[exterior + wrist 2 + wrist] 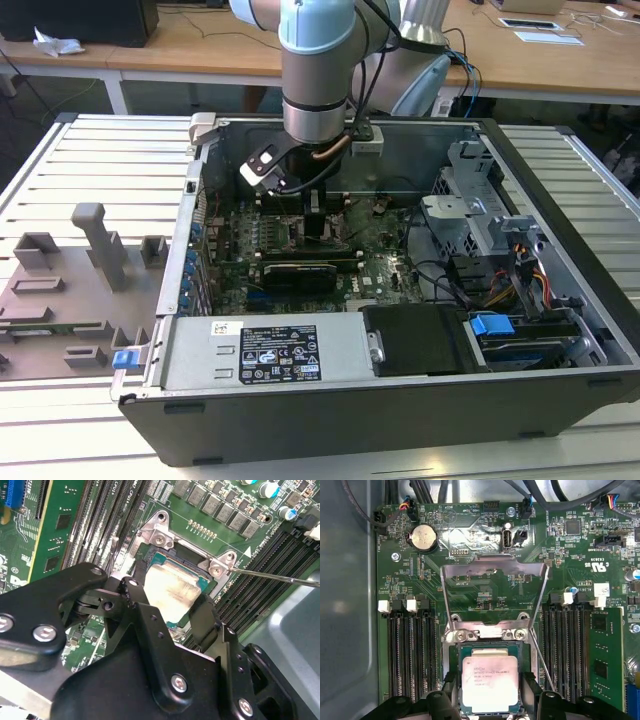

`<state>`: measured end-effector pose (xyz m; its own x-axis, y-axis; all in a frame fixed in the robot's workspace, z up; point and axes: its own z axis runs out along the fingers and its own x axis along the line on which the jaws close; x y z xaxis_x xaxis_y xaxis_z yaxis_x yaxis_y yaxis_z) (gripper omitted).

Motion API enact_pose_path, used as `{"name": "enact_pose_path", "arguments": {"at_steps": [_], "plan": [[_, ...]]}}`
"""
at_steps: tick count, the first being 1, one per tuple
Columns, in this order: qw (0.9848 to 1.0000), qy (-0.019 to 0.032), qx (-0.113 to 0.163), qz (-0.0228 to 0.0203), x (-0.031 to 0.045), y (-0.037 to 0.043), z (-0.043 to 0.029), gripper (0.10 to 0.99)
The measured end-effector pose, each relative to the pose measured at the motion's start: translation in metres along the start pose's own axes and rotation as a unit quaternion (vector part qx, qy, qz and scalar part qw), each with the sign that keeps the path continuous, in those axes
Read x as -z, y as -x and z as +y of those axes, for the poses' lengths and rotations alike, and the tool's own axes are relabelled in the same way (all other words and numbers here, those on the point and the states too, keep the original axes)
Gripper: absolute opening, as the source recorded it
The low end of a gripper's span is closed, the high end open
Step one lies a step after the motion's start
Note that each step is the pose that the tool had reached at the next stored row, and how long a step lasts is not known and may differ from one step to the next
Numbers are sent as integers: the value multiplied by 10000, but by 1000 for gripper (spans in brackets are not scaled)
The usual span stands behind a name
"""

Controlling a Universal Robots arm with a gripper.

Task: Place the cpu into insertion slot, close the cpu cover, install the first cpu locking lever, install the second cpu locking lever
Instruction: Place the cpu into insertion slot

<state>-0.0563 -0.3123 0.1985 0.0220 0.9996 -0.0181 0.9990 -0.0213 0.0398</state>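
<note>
The gripper [167,597] stands spread, one finger on each side of the cpu [490,675], and does not seem to clamp it. The chip lies flat between them in the insertion slot [454,660]. It is a pale, smudged metal square, likely light and stiff, and best held by opposite edges since the pins beneath are delicate. Beyond the fingertips the cpu cover [495,564] stands open.

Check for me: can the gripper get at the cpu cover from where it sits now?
Probably yes. The cpu cover is swung open just beyond the cpu, where the gripper is down, and nothing lies between them. A thin lever wire beside the socket runs close and might get brushed.
</note>
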Motion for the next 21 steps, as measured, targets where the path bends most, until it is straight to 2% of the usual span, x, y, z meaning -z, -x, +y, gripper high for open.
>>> {"name": "enact_pose_path", "arguments": {"at_steps": [11, 14, 15, 16, 17, 19, 21], "plan": [[10000, 0, 1, 0, 37, 40, 2, 612], [10000, -2, 0, 22, 38, 73, 2, 612], [10000, -2, -2, 92, 37, 74, 3, 612], [9998, -5, -7, 223, 37, 73, 3, 612], [9995, -8, -11, 329, 37, 73, 3, 612], [9994, -8, -13, 344, 38, 74, 3, 612], [9995, -7, -10, 312, 50, 78, 4, 612]]}}
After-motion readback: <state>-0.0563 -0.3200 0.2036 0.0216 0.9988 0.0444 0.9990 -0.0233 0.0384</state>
